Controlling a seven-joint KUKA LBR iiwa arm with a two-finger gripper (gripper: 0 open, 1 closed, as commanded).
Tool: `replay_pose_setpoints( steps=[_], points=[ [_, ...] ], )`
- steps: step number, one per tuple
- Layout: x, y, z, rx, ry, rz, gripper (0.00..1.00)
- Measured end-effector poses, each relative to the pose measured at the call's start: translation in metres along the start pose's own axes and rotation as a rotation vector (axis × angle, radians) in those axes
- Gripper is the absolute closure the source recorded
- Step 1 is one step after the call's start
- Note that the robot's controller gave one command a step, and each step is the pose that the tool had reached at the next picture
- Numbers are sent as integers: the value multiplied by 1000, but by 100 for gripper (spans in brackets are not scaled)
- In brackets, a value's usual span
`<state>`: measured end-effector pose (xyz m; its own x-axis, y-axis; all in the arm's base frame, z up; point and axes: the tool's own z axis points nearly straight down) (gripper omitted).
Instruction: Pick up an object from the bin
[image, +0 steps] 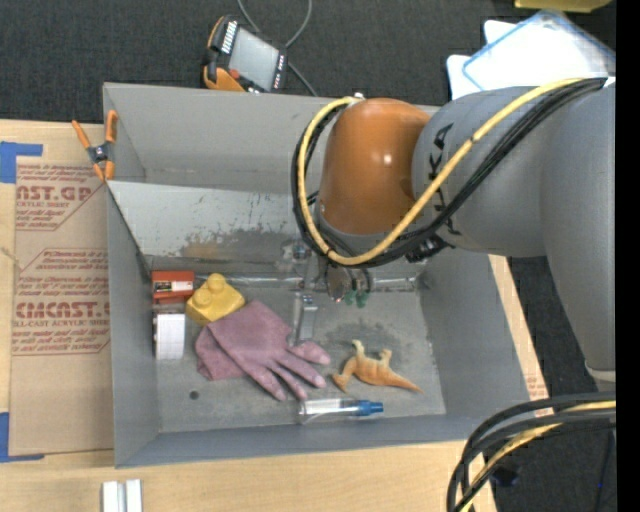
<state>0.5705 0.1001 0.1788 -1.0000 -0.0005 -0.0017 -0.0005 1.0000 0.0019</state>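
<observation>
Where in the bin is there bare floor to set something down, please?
Bare floor lies behind the dinosaur, and in the front left corner before the glove. The box, roll and block crowd the left.

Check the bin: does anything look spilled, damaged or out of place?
Nothing stands out. The pink glove lies flat, the orange toy dinosaur lies on its side, and a clear blue-capped tube rests along the near wall. No spill or breakage shows.

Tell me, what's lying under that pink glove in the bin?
Only the grey bin floor shows around the pink glove; nothing pokes out from beneath it. The yellow toy sits beside its upper edge. Anything flat underneath would be covered.
</observation>
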Motion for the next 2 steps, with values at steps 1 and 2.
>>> replay_pose_setpoints(
  steps=[1, 2],
  points=[
    [0, 0, 0, 0, 0, 0, 0],
    [14, 42, 67, -2, 6, 18, 0]
  ],
)
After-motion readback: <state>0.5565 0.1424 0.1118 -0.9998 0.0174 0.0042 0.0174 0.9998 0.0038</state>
